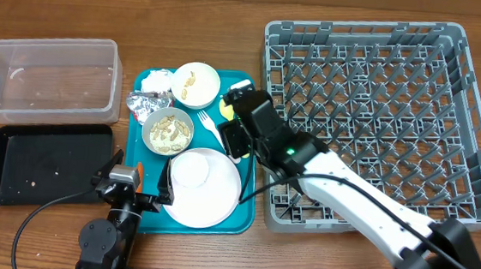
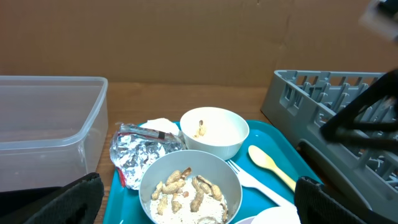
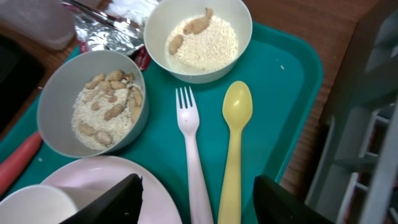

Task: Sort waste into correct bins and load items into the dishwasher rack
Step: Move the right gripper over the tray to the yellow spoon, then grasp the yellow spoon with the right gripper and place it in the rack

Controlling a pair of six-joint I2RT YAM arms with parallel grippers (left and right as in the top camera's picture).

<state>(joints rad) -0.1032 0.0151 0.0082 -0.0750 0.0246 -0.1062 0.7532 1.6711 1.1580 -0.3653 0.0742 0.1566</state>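
On the teal tray stand a bowl of crumbs and a bowl of peanuts. The plate at the tray's front carries the cup. The white fork and yellow spoon lie side by side. My right gripper hangs over their handles, its jaws either side of both and apart from them. The napkin and foil wrapper lie at the tray's left edge. My left gripper stands open before the peanut bowl.
The grey dishwasher rack fills the right side, close against the tray. A clear tub stands at the far left, with the black tray in front of it. The right arm reaches over the rack's near left corner.
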